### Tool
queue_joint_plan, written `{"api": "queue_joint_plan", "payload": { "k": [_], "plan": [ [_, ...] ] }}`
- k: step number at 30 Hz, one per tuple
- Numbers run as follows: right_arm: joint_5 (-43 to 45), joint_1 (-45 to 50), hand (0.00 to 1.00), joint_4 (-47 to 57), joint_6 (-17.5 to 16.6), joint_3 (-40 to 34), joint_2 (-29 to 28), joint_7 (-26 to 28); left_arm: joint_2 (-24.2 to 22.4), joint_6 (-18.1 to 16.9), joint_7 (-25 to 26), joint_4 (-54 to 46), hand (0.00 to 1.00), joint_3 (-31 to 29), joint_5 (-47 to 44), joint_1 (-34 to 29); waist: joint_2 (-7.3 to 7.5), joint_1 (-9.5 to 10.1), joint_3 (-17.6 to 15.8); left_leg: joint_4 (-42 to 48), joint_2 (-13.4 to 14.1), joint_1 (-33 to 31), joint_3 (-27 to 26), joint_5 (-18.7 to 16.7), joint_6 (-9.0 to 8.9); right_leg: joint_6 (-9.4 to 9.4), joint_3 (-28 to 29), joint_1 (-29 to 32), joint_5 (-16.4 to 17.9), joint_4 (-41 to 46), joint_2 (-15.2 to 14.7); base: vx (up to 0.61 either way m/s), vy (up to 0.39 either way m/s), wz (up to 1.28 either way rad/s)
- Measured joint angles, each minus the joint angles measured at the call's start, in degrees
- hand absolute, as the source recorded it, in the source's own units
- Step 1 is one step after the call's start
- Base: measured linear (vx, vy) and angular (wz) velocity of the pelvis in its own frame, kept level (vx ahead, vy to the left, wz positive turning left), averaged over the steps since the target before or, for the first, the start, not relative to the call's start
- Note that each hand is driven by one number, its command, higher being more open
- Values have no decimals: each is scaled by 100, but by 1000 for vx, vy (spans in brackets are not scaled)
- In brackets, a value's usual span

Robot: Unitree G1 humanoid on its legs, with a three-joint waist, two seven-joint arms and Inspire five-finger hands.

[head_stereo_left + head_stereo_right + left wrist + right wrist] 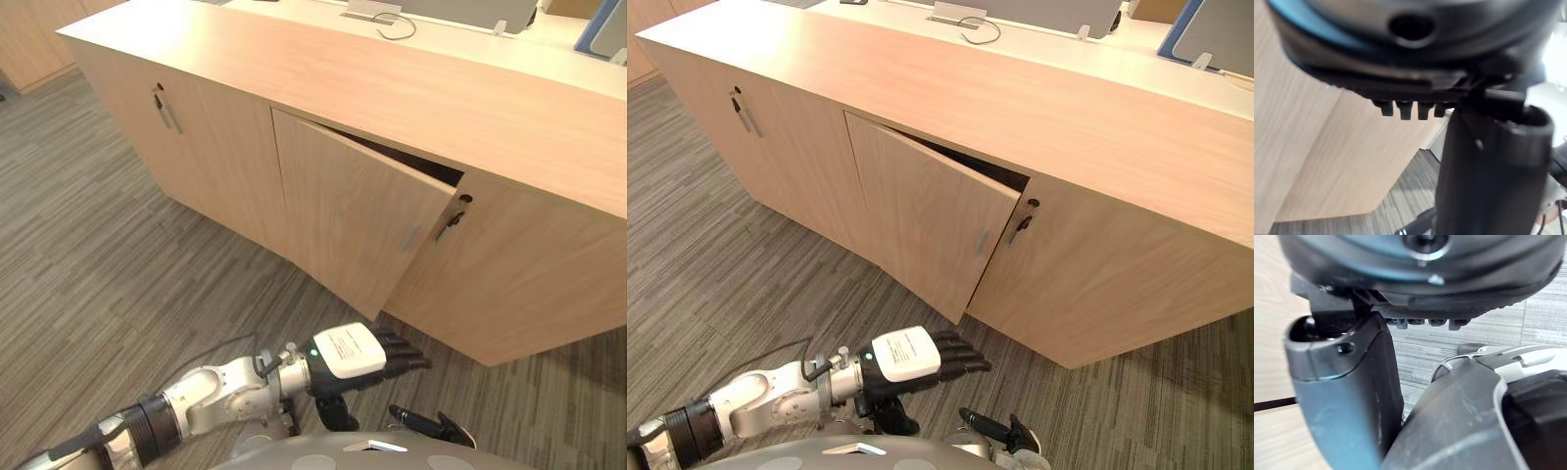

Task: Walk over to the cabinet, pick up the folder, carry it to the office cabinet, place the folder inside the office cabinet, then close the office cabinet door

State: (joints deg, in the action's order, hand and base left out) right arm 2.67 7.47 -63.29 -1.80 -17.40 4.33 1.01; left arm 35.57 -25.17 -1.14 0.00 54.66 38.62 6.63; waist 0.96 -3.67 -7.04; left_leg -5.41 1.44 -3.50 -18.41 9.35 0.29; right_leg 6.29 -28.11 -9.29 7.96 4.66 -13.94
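Left hand (370,356), at the lower centre of the left eye view, is held flat with its fingers straight and together, pointing at the lower corner of the office cabinet door (353,215). It carries nothing and stops short of the wood. That flat pose suits a push on the panel more than a grasp. Its own wrist view agrees, with the fingers stretched out towards pale wood.

Neither hand has the folder. It is probably already inside, since the door stands ajar, but the dark gap along the door's top edge hides whatever is on the shelf.

The door swings out at a slant in the middle of the frame, hinged on its left side. Its free edge, with a small handle (409,236), juts towards the lower right. Closing it looks like the step at hand, and a press near that free edge would swing it most easily.

Right hand (431,423) hangs low at the bottom right, relaxed and empty.

Around the door runs the long office cabinet (529,274), with a key (456,217) in the neighbouring door. Grey striped carpet (98,274) covers the left and bottom of the frame.
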Motion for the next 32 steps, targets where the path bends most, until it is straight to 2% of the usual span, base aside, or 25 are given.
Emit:
{"api": "queue_joint_plan", "payload": {
  "k": [5,10,12,14,16,17,20,21,22,23,24,25,26,28,30,32],
  "plan": [
    [-16,-56,100,-142,31,81,2,-38,-197,274,-156,455,100,-5,-134,-67,103,23,19,0,-77,82,122,-44,-9,-42,-147,-217,22,-82,8,89,-29,12],
    [-17,-135,100,-190,49,280,15,-54,-500,308,-272,590,100,-315,-710,-430,177,-26,43,0,-76,110,97,-150,-50,-153,-129,-229,86,-70,-10,76,-29,-2],
    [-18,-168,100,-192,88,415,16,-73,-930,374,-354,1079,100,-781,-1208,-800,238,-80,80,0,-67,147,31,-217,-96,-184,-28,-211,96,-56,-15,80,-16,-20],
    [-19,-173,100,-193,152,465,0,-90,-1618,669,-468,2123,100,-1387,-1817,-952,301,-68,111,0,-4,260,-99,-304,-173,-224,136,-191,95,28,-4,85,-23,-33],
    [-85,-174,100,-193,198,526,-33,-78,-2232,1232,-488,3569,100,-2278,-2548,-876,385,-85,195,0,101,355,-237,-366,-257,-234,268,-154,93,102,58,79,-50,-42],
    [-154,-175,100,-183,224,585,-35,-71,-2369,1514,-389,4229,100,-2720,-2789,-842,408,-106,222,2,168,427,-351,-410,-318,-269,387,-124,72,153,126,78,-56,-50],
    [-197,-179,100,-176,240,687,-16,-28,-2334,1808,-163,5020,100,-3446,-2885,-916,401,-113,304,263,514,453,-635,-604,-386,-362,651,2,-33,242,319,94,-94,-65],
    [-186,-198,100,-183,241,686,7,-4,-2318,1917,-38,5278,100,-3916,-2941,-990,376,-57,247,1006,875,313,-827,-927,-455,-387,851,20,-200,233,480,119,-132,-99],
    [-184,-183,100,-182,231,683,66,18,-2359,2026,64,5381,100,-4500,-3124,-1092,278,37,194,1926,1324,142,-978,-1335,-436,-404,1064,-15,-309,212,688,94,-109,-113],
    [-184,-185,100,-190,227,681,79,11,-2356,2037,136,5382,100,-4708,-3176,-1142,234,64,162,2391,1525,40,-1016,-1485,-342,-405,1180,-46,-312,186,755,156,-131,-194],
    [-187,-191,100,-200,232,646,181,-45,-2412,2015,482,5449,100,-5392,-3404,-1315,160,142,119,4100,1797,-746,458,-1897,-532,-408,1833,-232,-301,-113,902,113,-36,-169],
    [-187,-206,100,-225,244,514,344,-82,-2632,1992,469,5452,100,-5384,-3407,-1267,-168,179,92,3633,1481,-750,910,-1887,-589,-388,1920,-163,-290,-68,930,134,20,-151],
    [-183,-193,100,-230,248,359,435,-137,-2771,1931,461,5461,100,-5366,-3418,-1257,-255,149,41,3356,1349,-592,974,-1889,-577,-240,1908,-162,-211,-56,892,56,97,-30],
    [-174,-163,100,-228,251,185,400,-150,-2850,1847,465,5469,100,-5360,-3456,-1255,-247,143,43,2939,1097,-425,1100,-1862,-621,-176,1956,-54,-173,-56,747,20,74,-4],
    [-182,-180,100,-231,242,120,357,-150,-2867,1822,274,5651,100,-5460,-4029,-1272,-221,168,67,2202,896,-102,1368,-1732,-785,-171,2082,35,-176,-44,654,-39,46,-13],
    [-182,-215,100,-227,229,51,229,-152,-2882,1831,144,5829,100,-5659,-4531,-1282,-157,212,86,1636,816,152,1202,-1420,-767,-152,2170,155,-188,16,573,-72,9,-22]
  ]
}}
